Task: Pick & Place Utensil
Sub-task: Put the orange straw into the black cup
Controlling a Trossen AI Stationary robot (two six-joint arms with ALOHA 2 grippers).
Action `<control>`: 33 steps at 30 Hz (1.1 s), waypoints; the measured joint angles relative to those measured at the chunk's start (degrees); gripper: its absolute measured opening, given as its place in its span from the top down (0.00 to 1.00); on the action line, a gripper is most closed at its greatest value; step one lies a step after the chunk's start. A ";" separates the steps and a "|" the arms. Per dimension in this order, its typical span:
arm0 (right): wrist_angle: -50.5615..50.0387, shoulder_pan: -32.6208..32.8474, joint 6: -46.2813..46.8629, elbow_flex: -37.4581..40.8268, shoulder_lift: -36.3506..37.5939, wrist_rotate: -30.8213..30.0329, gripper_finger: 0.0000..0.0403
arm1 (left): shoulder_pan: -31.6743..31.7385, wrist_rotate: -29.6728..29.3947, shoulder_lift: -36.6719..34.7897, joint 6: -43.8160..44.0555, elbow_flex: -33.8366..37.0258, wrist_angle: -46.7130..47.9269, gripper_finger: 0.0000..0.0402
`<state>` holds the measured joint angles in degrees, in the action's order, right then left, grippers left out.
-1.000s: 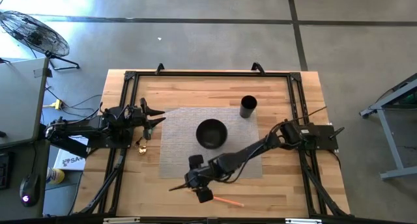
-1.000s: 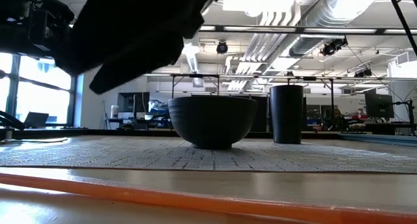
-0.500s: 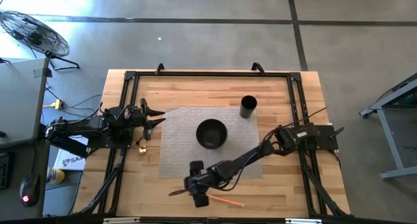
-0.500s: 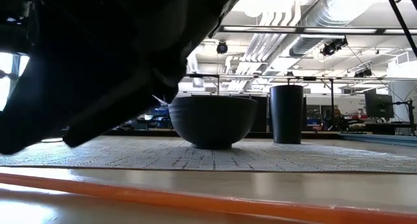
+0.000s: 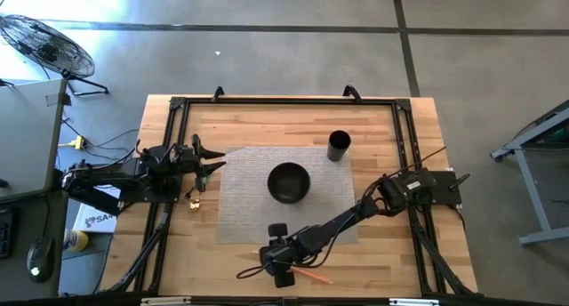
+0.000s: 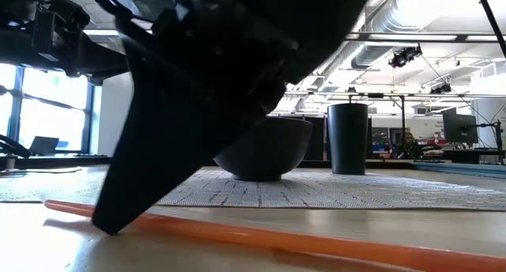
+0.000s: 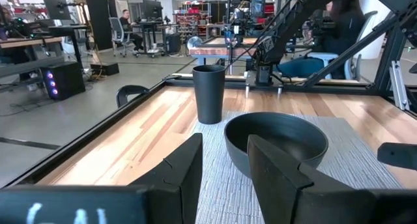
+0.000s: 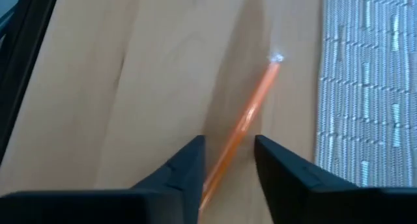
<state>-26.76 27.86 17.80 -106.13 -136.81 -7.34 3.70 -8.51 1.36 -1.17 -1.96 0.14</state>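
While the right end effector (image 8: pixel 228 162) straddles the orange stick (image 8: pixel 244 120) on the bench (image 5: pixel 391 253) near the mat (image 5: pixel 240 208) — fingers parted, not yet clenched | stick's long axis runs straight out between them | left end effector (image 7: pixel 225 168) — released, well apart.

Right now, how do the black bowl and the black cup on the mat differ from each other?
The bowl is wide and low with a rounded body; the cup is narrow, tall and straight-sided. The bowl sits near the middle of the woven mat; the cup stands at the mat's far corner, on the right arm's side. From above the bowl's opening looks much broader than the cup's. Both are dark, upright and apart from each other.
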 joint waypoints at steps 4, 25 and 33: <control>-0.61 0.11 0.26 -0.02 0.09 1.07 0.86 | 0.00 0.00 0.00 -0.01 0.00 0.00 0.70; 5.17 0.91 -1.94 0.17 7.83 -6.03 1.00 | 0.01 -0.03 0.00 -0.01 0.00 0.00 0.70; -0.37 2.24 -4.71 0.15 16.76 -25.80 1.00 | 0.01 -0.04 0.00 0.00 0.00 0.00 0.70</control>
<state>-27.13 30.10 13.08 -105.97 -120.05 -33.14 3.72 -8.56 1.37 -1.17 -1.96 0.14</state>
